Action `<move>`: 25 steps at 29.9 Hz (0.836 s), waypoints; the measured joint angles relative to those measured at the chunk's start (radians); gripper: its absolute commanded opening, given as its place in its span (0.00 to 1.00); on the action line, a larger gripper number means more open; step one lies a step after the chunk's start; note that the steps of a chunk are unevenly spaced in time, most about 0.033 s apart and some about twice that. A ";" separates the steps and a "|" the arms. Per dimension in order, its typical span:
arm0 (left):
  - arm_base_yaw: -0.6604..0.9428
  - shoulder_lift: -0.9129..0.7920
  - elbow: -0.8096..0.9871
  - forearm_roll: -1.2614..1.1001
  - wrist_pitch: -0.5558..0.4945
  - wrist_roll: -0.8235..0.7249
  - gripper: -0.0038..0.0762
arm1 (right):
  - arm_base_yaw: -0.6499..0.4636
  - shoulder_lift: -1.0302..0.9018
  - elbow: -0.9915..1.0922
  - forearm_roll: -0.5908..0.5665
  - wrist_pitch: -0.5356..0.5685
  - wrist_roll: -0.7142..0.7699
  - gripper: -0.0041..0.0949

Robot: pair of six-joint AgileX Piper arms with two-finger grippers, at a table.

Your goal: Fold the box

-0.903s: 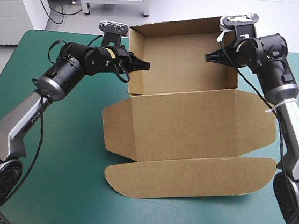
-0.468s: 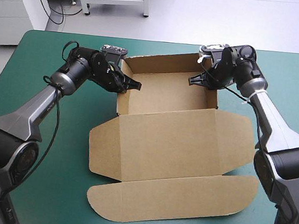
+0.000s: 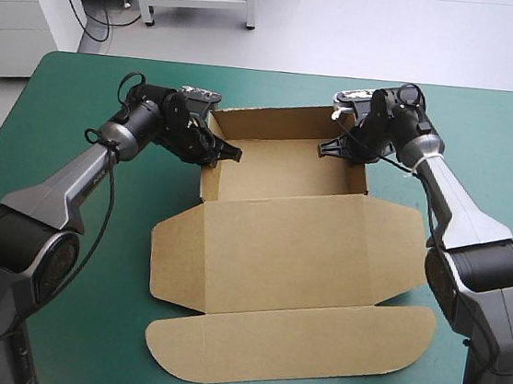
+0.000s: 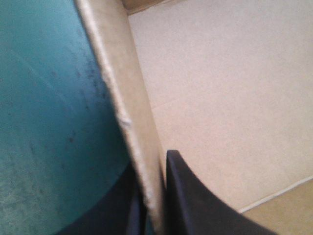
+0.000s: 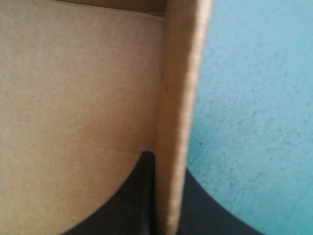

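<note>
The brown box (image 3: 283, 163) stands on the teal-green cover as an open tray. Its lid (image 3: 297, 243) lies flat toward the near edge and ends in a rounded flap (image 3: 295, 340). My left gripper (image 3: 227, 151) is shut on the tray's left wall. In the left wrist view that wall (image 4: 128, 112) runs between the black fingers (image 4: 195, 200) of the left gripper (image 4: 154, 164). My right gripper (image 3: 328, 148) is shut on the right wall. The right wrist view shows this wall (image 5: 180, 107) pinched edge-on in the right gripper (image 5: 164, 159), one finger inside the tray and one outside.
Bare teal-green cover (image 3: 64, 254) lies to the left of the box, and more (image 3: 498, 183) to its right. The lid's side flaps (image 3: 175, 257) spread out flat on the table. The rounded flap reaches close to the table's near edge.
The tray, earlier tilted up and held higher, has come down flat and shifted left. Both grippers came down and to the left with its side walls still held.
</note>
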 measured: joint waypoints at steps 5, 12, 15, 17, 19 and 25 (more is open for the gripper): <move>0.000 0.017 0.002 0.003 0.044 0.043 0.60 | 0.002 0.008 0.000 0.034 0.038 -0.036 0.41; -0.011 0.022 0.002 -0.022 0.056 0.058 0.75 | 0.018 0.008 0.000 0.106 0.051 -0.080 0.93; -0.012 0.022 0.002 -0.022 0.076 0.059 0.75 | 0.021 0.008 -0.004 0.115 0.050 -0.085 0.93; -0.012 0.019 0.002 -0.022 0.082 0.060 0.75 | 0.021 0.008 -0.012 0.105 0.053 -0.085 0.93; -0.012 0.004 0.003 -0.019 0.085 0.063 0.75 | 0.021 0.004 -0.018 0.089 0.053 -0.086 0.93; -0.013 -0.124 0.003 -0.013 0.052 0.071 0.75 | 0.021 -0.060 -0.035 -0.007 0.057 -0.086 0.93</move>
